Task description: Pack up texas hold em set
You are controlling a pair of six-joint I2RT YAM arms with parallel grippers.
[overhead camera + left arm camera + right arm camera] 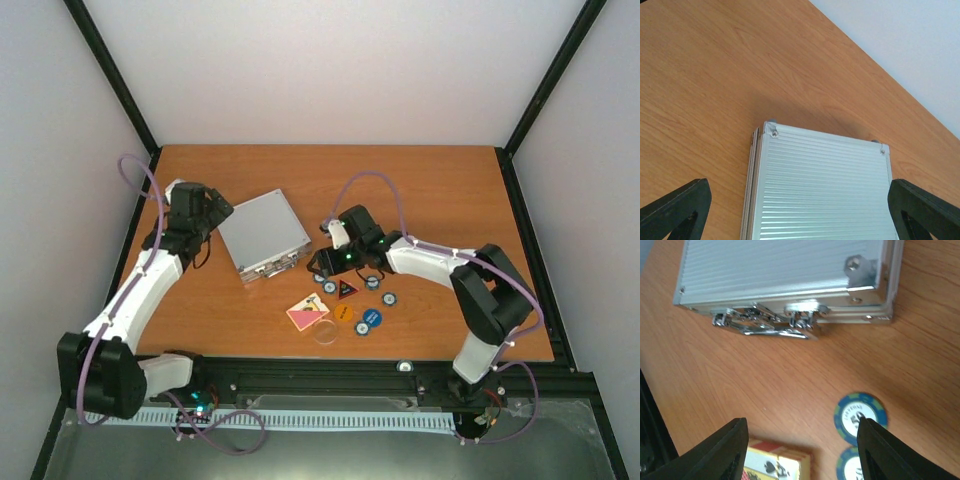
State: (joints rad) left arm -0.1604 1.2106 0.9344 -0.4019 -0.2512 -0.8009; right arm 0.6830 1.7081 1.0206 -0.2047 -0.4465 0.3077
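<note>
The silver aluminium case lies shut on the table, latches facing the loose pieces. My left gripper is at the case's left edge, open wide, and the ribbed lid lies below, between its fingers. My right gripper hangs open just right of the case, holding nothing. Below it are two blue-white chips and the card deck. The pink card deck, red-black triangle, orange disc, blue disc and clear disc lie near the front.
More blue-white chips are scattered right of the triangle. The wooden table is ringed by a black frame and white walls. A black rail runs along the near edge.
</note>
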